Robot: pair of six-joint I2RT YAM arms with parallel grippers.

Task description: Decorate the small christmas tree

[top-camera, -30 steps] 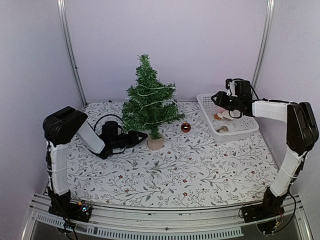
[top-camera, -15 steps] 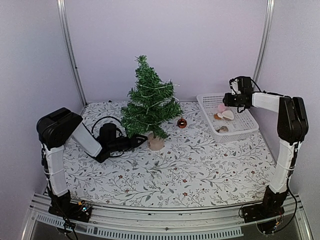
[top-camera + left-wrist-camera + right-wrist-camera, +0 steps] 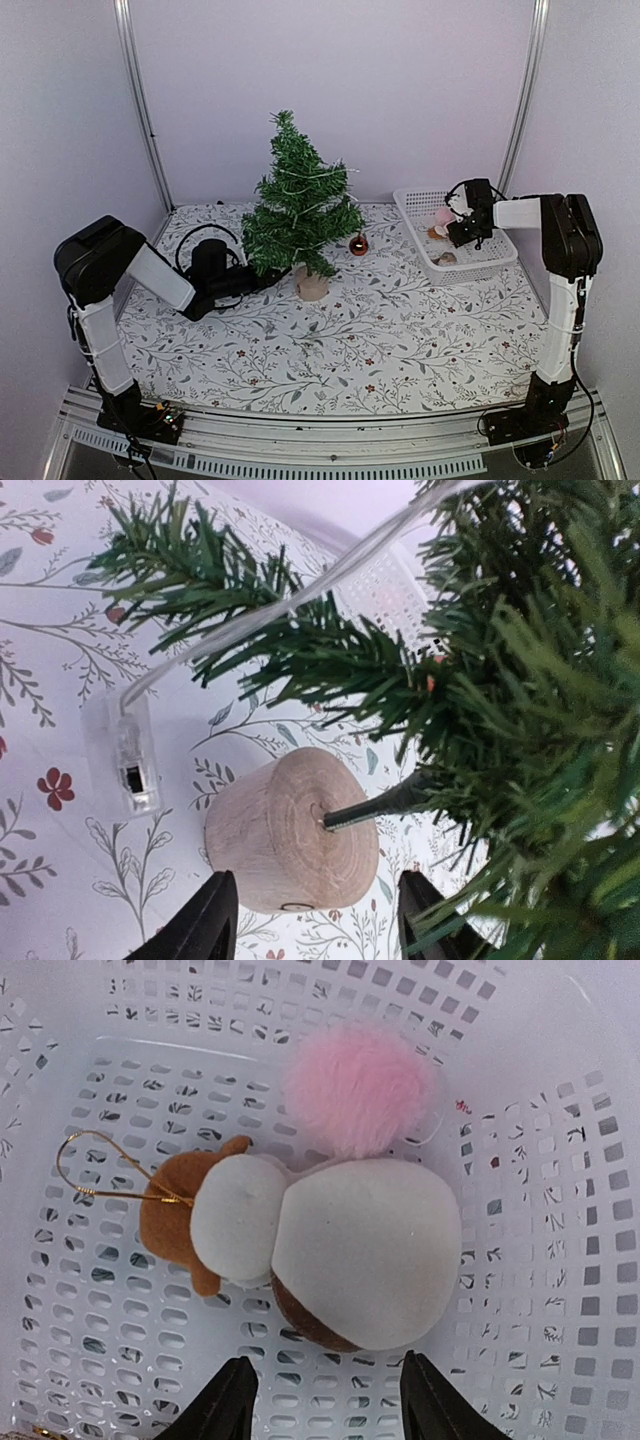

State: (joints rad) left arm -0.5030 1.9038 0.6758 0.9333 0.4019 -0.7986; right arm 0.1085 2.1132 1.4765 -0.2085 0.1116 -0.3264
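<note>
The small christmas tree (image 3: 300,205) stands at the back middle on its pale wooden stump (image 3: 311,287), with a thin light wire wound through it and a red bauble (image 3: 358,245) at its right lower branches. My left gripper (image 3: 268,280) lies low, left of the stump. In the left wrist view the left gripper (image 3: 318,925) is open, its fingertips either side of the stump (image 3: 290,830) without touching it. My right gripper (image 3: 452,232) hangs inside the white basket (image 3: 425,255). It (image 3: 325,1400) is open just above a brown-and-white plush ornament (image 3: 350,1250) with a gold loop (image 3: 90,1160).
A pink pom-pom (image 3: 360,1085) lies against the plush ornament in the basket. Another small ornament (image 3: 447,259) sits nearer the basket's front. The light string's clear switch box (image 3: 128,765) lies on the floral cloth beside the stump. Metal frame posts (image 3: 140,100) stand at the back corners.
The left gripper has opened and risen slightly at the stump. The right gripper has dropped from above the basket down into it. The bauble has shifted slightly left.
</note>
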